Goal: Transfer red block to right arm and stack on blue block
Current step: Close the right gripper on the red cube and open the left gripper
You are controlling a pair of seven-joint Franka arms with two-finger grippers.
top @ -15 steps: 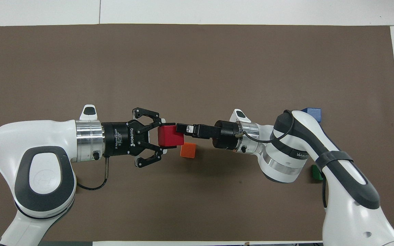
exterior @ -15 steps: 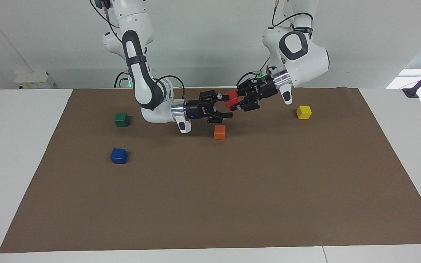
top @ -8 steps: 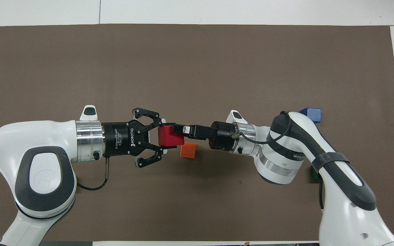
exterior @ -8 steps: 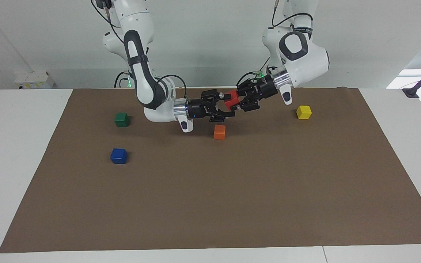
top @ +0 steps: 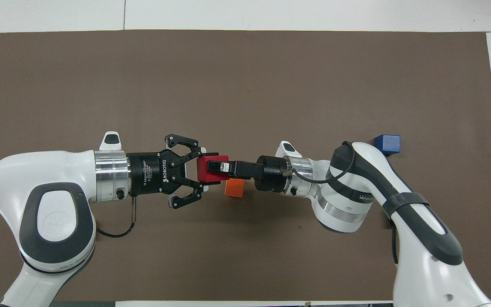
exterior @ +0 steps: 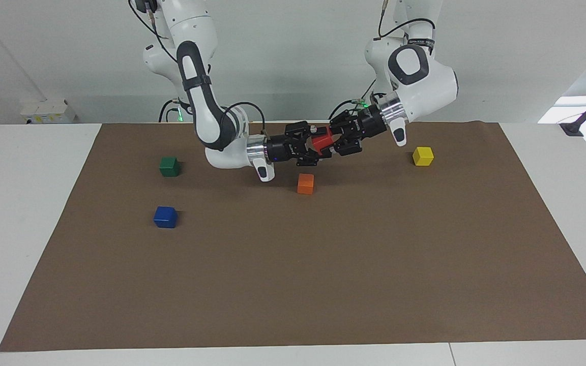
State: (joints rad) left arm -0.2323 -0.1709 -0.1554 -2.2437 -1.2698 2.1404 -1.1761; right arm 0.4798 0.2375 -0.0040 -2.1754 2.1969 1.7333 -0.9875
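The red block (exterior: 324, 141) hangs in the air over the mat, held in my left gripper (exterior: 329, 144), which is shut on it. It also shows in the overhead view (top: 204, 175) between the left gripper's (top: 205, 172) fingers. My right gripper (exterior: 315, 145) is open, with one finger above the block and one below it; its upper finger (top: 216, 166) covers the block's top. Both hands are over the orange block (exterior: 305, 183). The blue block (exterior: 165, 216) sits on the mat toward the right arm's end, and shows beside the right arm in the overhead view (top: 387, 143).
The orange block (top: 234, 188) lies just under the two hands. A dark green block (exterior: 169, 166) lies nearer to the robots than the blue one. A yellow block (exterior: 422, 156) lies toward the left arm's end. A brown mat (exterior: 323, 284) covers the table.
My right gripper has moved toward the left gripper until its fingers reach over the red block. The left gripper and the block have stayed in place.
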